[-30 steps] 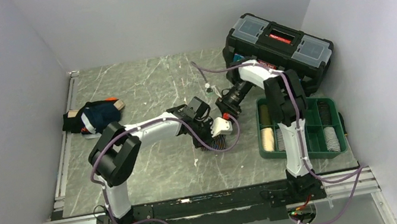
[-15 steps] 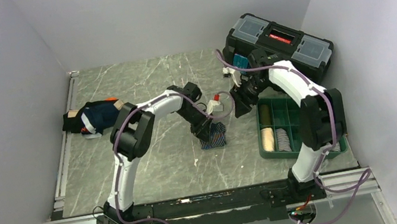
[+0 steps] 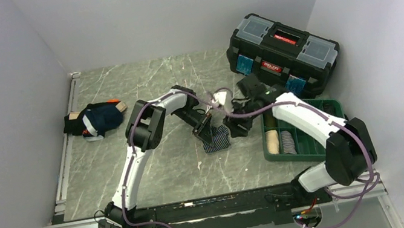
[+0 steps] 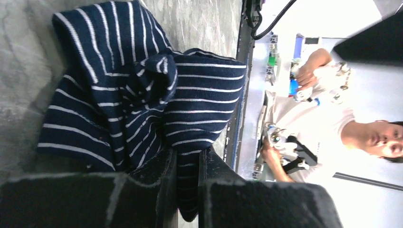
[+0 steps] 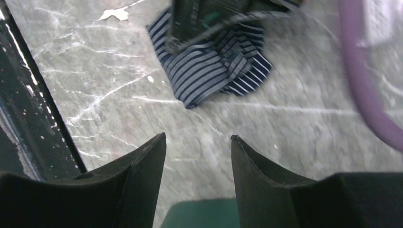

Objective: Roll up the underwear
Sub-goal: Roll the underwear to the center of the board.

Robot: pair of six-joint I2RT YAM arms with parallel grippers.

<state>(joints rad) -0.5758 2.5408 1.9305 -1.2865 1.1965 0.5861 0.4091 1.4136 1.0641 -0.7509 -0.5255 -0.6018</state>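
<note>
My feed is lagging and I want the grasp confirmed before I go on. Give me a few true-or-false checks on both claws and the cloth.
1. The left claw is closed on the striped underwear. True.
2. The right claw also grips the cloth. False: its jaws are open and empty, over bare table short of the garment.
3. The striped underwear lies in the green tray. False: it is on the table, left of the tray.
4. The pile of other underwear sits near the table's left edge, away from both claws. True.
</note>
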